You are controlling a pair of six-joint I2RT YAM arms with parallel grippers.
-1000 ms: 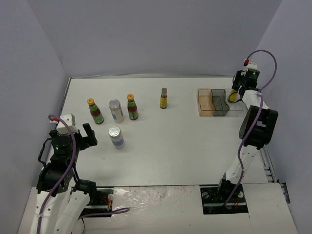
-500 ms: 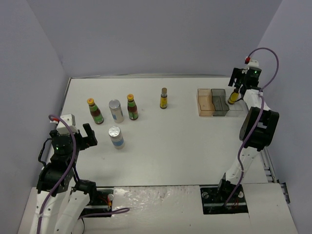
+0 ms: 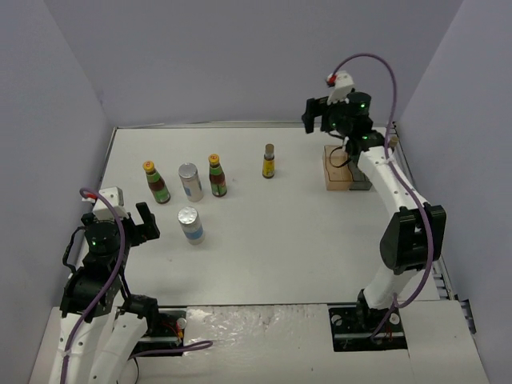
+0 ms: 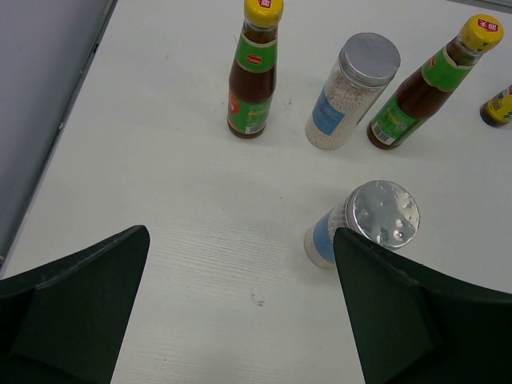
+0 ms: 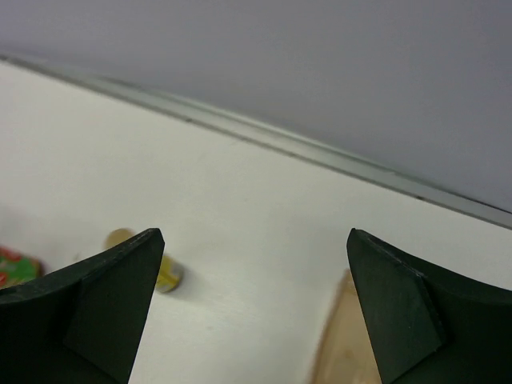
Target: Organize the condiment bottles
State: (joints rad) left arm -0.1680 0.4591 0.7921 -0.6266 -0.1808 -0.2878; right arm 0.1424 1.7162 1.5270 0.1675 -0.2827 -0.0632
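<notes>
Now the right tool (image 3: 314, 117) hangs wide and empty near the tray (image 3: 330, 172); next, I think, it must grab the small yellow bottle (image 3: 269, 161) left of the tray.

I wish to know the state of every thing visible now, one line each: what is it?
Left dark bottle: upright, yellow cap on.
Right dark bottle: upright, yellow cap on.
Far silver-topped cylinder: upright, lid on.
Near silver-topped cylinder: upright, lid on.
Small yellow-labelled bottle: upright, standing alone.
Tray: partly hidden by the right arm.
Left pincer: open, empty.
Right pincer: open, empty, raised.
</notes>
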